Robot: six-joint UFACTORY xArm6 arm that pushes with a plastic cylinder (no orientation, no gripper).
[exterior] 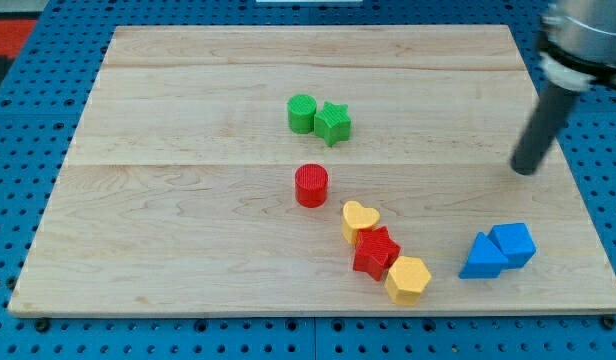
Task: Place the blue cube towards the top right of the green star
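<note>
The blue cube [515,243] sits near the board's lower right, touching a blue triangular block [482,257] on its left. The green star [333,123] lies in the upper middle, touching a green cylinder [302,113] on its left. My tip [526,170] is at the view's right, above the blue cube and apart from it, far to the right of the green star.
A red cylinder [311,185] stands below the green pair. A chain of a yellow heart [359,219], a red star [376,252] and a yellow hexagon-like block [408,279] runs down to the right. The wooden board [188,230] lies on a blue pegboard.
</note>
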